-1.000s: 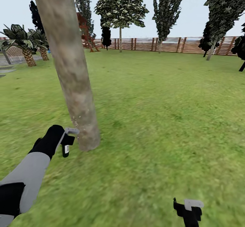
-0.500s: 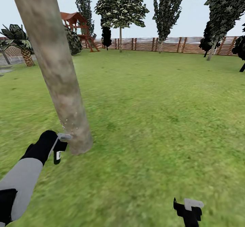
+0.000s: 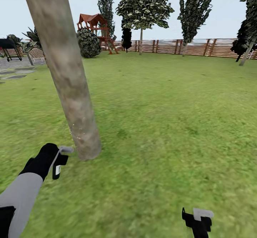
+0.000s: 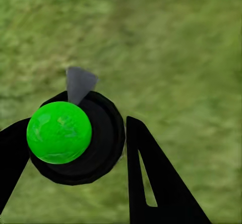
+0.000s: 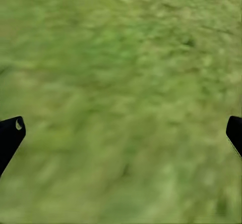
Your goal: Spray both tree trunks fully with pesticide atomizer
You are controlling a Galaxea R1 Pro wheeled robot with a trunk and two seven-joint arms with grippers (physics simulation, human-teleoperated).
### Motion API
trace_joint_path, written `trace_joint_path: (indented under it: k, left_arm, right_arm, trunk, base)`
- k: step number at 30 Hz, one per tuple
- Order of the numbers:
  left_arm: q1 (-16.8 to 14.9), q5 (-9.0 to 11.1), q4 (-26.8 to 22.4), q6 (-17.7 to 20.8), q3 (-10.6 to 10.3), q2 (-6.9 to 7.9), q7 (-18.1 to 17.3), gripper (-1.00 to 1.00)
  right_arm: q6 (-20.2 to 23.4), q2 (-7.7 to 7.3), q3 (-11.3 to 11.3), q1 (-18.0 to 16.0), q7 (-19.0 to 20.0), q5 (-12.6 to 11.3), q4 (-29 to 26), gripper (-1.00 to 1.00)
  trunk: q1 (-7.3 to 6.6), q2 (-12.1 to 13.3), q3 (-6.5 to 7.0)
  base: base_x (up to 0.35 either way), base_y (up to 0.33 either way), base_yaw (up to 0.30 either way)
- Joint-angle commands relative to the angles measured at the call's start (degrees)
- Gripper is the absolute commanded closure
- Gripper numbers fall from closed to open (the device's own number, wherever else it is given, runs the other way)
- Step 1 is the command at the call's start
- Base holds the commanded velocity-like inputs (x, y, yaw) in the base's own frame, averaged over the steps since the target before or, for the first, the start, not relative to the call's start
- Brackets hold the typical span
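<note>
A thick mottled grey-tan tree trunk (image 3: 67, 80) rises from the grass floor (image 3: 160, 123) at the left and leans slightly. My left gripper (image 3: 53, 160) is shut on the pesticide atomizer (image 3: 65, 149), whose grey nozzle sits right beside the trunk's base. A few pale specks dot the bark just above the nozzle. The left wrist view has the atomizer's bright green top (image 4: 59, 132) in a black ring between the left gripper (image 4: 75, 133) fingers. A second tree (image 3: 141, 39) stands far off by the fence. My right gripper (image 3: 198, 219) hangs low at the right, and its wrist view shows the right gripper (image 5: 121, 133) open over grass.
A brown slat fence (image 3: 200, 46) closes the lawn at the back. A red-roofed play tower (image 3: 94, 27) and a round bush (image 3: 88, 43) stand behind the trunk. Grey paving (image 3: 16, 70) lies at the far left. Dark narrow trees (image 3: 196, 9) line the fence.
The whole head view has swung, so the background now sits further right. My left gripper with the atomizer has stayed by the trunk's base, a little lower in the picture. The right gripper has not moved.
</note>
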Motion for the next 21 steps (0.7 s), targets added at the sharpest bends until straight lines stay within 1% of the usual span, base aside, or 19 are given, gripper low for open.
trace_joint_path:
  k: [1, 2, 4, 5, 6, 8, 9, 11, 12, 15, 16, 17, 19, 21]
  left_arm:
    - [-0.01, -0.29, -0.13, 0.18, 0.66, 0.11, -0.16, 1.00]
    - [0.00, -0.10, 0.20, 0.13, 0.98, -0.33, 0.08, 1.00]
    - [0.00, 0.03, 0.33, 0.13, 0.96, -1.13, 0.12, 1.00]
    - [0.00, 0.02, 0.32, 0.13, 0.96, -1.78, 0.13, 1.00]
    - [0.00, -0.02, 0.15, 0.11, 0.96, -2.76, 0.14, 1.00]
    - [0.00, -0.04, -0.12, 0.07, 0.94, -3.87, 0.20, 1.00]
    - [0.00, -0.08, -0.24, 0.07, 1.00, -4.04, 0.22, 1.00]
    - [0.00, -0.15, -0.32, 0.00, 1.10, -4.04, 0.23, 1.00]
    - [0.00, -0.24, -0.33, -0.05, 1.14, -3.75, 0.23, 1.00]
    - [0.04, -0.25, -0.37, -0.12, 1.65, -1.59, 0.19, 1.00]
    - [0.02, -0.20, -0.46, -0.13, 1.87, -1.02, 0.12, 1.00]
    - [0.01, -0.14, -0.50, -0.13, 1.96, -0.83, 0.10, 1.00]
    - [-0.13, -0.02, -0.58, -0.09, 1.75, -1.37, 0.11, 1.00]
    - [-0.52, 0.01, -0.60, -0.02, 1.62, -2.42, -0.02, 1.00]
  right_arm:
    - [-0.15, -0.01, 0.44, -0.03, -0.13, -0.45, 0.02, -1.00]
    - [-0.15, -0.01, 0.44, -0.03, -0.13, -0.45, 0.02, -1.00]
    - [-0.15, -0.01, 0.44, -0.03, -0.13, -0.45, 0.02, -1.00]
    - [-0.15, -0.01, 0.44, -0.03, -0.13, -0.45, 0.02, -1.00]
    - [-0.15, -0.01, 0.44, -0.03, -0.13, -0.45, 0.02, -1.00]
    - [-0.15, -0.01, 0.44, -0.03, -0.13, -0.45, 0.02, -1.00]
    - [-0.15, -0.01, 0.44, -0.03, -0.13, -0.45, 0.02, -1.00]
    - [-0.15, -0.01, 0.44, -0.03, -0.13, -0.45, 0.02, -1.00]
    - [-0.15, -0.01, 0.44, -0.03, -0.13, -0.45, 0.02, -1.00]
    - [-0.15, -0.01, 0.44, -0.03, -0.13, -0.45, 0.02, -1.00]
    - [-0.15, -0.01, 0.44, -0.03, -0.13, -0.47, 0.02, -1.00]
    - [-0.15, -0.01, 0.44, -0.03, -0.13, -0.49, 0.02, -1.00]
    - [-0.15, -0.01, 0.44, -0.03, -0.13, -0.52, 0.02, -1.00]
    - [-0.15, -0.01, 0.44, -0.03, -0.13, -0.48, 0.02, -1.00]
  trunk:
    - [0.02, -0.02, -0.05]
    - [0.02, -0.02, -0.05]
    - [0.02, -0.02, -0.05]
    - [0.02, -0.02, -0.05]
    - [0.02, -0.02, -0.05]
    - [0.02, -0.02, -0.05]
    - [0.02, -0.02, -0.05]
    - [0.02, -0.02, -0.05]
    - [0.02, -0.02, -0.05]
    - [0.02, -0.02, -0.05]
    - [0.02, -0.02, -0.05]
    - [0.02, -0.02, -0.05]
    - [0.02, -0.02, -0.05]
    - [0.02, -0.02, -0.05]
  base:
    - [0.274, -0.156, 0.034]
    - [0.288, -0.136, 0.006]
    - [0.290, -0.133, 0.002]
    - [0.291, -0.131, 0.007]
    - [0.291, -0.130, 0.065]
    - [0.292, -0.130, 0.169]
    - [0.288, -0.129, 0.245]
    - [0.212, -0.101, 0.260]
    - [0.088, -0.042, 0.271]
    - [0.022, -0.011, 0.276]
    - [0.006, -0.003, 0.199]
    - [0.003, -0.001, 0.102]
    - [0.001, 0.000, 0.032]
    - [0.000, 0.000, 0.011]
